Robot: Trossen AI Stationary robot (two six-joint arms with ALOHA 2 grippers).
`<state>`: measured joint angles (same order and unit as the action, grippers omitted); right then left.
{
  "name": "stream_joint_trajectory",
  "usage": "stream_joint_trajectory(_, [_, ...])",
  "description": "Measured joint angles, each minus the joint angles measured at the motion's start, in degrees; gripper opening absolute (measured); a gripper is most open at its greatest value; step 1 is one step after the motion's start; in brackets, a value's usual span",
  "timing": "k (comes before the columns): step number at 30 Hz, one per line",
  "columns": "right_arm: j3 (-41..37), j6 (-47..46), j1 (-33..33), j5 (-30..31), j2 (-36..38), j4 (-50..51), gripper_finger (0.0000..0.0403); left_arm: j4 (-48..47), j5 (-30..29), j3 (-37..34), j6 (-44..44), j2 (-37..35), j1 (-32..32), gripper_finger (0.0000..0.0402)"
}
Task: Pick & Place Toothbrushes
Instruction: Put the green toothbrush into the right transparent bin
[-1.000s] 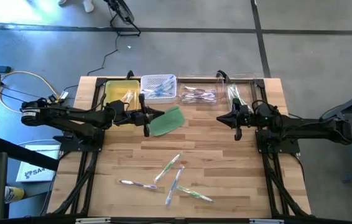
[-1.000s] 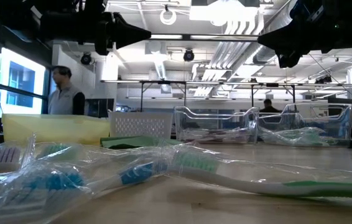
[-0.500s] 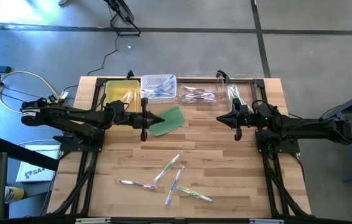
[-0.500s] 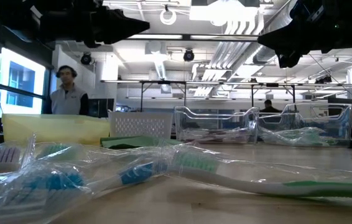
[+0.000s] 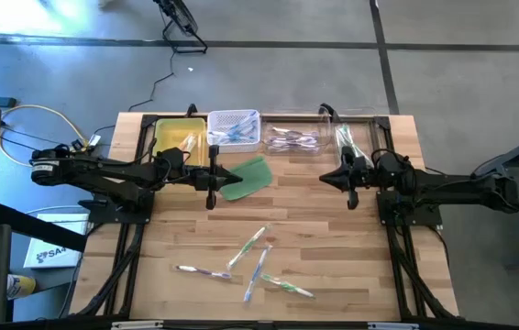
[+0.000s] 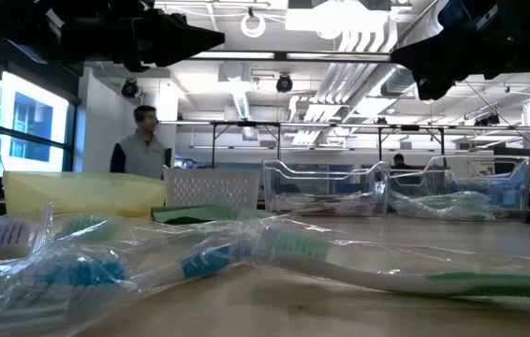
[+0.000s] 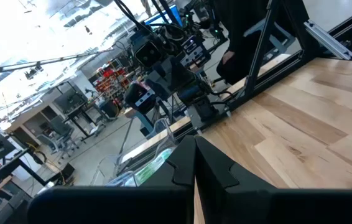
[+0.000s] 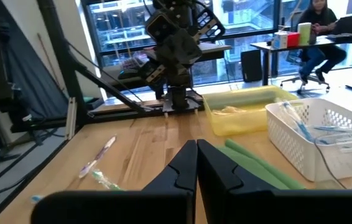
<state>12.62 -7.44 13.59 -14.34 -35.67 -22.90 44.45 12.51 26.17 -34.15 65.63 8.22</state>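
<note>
Several toothbrushes (image 5: 248,247) in clear wrappers lie loose on the wooden table near its front edge; they fill the foreground of the low view (image 6: 246,255). Some of them (image 8: 99,159) also show in the right wrist view. My left gripper (image 5: 237,174) hovers shut above the flat green pad (image 5: 248,178), pointing level toward the table's right. My right gripper (image 5: 325,178) hovers shut at the right, pointing level toward the left. Both are well above the table and far from the loose toothbrushes. In each wrist view the fingertips meet, left (image 7: 194,142) and right (image 8: 196,145).
Along the far edge stand a yellow bin (image 5: 179,137), a white basket (image 5: 235,125) holding blue toothbrushes, and two clear bins (image 5: 293,137) (image 5: 351,137) with more. A person (image 6: 139,142) walks in the room behind. Bare wood lies between the arms.
My left gripper has swung its tip a little toward the table's near edge and rolled slightly, staying shut and in place. The person behind the table has walked to the right in the low view. The toothbrushes have not moved.
</note>
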Motion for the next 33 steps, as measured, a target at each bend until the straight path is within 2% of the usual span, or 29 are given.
stream_joint_trajectory(10, [0.00,-0.22,0.01,-1.05,0.01,0.02,0.0003,-2.29,-0.02,0.01,0.53,0.02,0.01,0.0000])
stream_joint_trajectory(18, [0.00,-0.68,0.01,-0.97,0.01,0.00,0.0003,-3.94,-0.17,0.08,5.87,0.02,0.01,0.0000])
stream_joint_trajectory(20, [0.00,-2.18,0.01,-0.98,0.00,0.02,0.0003,-4.00,-1.89,0.64,6.25,0.02,-0.25,0.0000])
stream_joint_trajectory(23, [0.00,-3.25,0.01,-1.14,-0.01,0.02,0.0003,-5.48,-8.49,2.63,5.55,0.02,-2.68,0.0000])
stream_joint_trajectory(29, [0.00,-3.46,0.01,-1.09,-0.01,0.00,0.0003,-17.67,-15.83,8.74,4.72,0.11,-9.07,0.0000])
stream_joint_trajectory(33, [0.00,-4.33,0.01,-1.08,-0.01,0.01,0.0003,-26.98,-19.94,12.10,8.70,0.17,-13.13,0.0000])
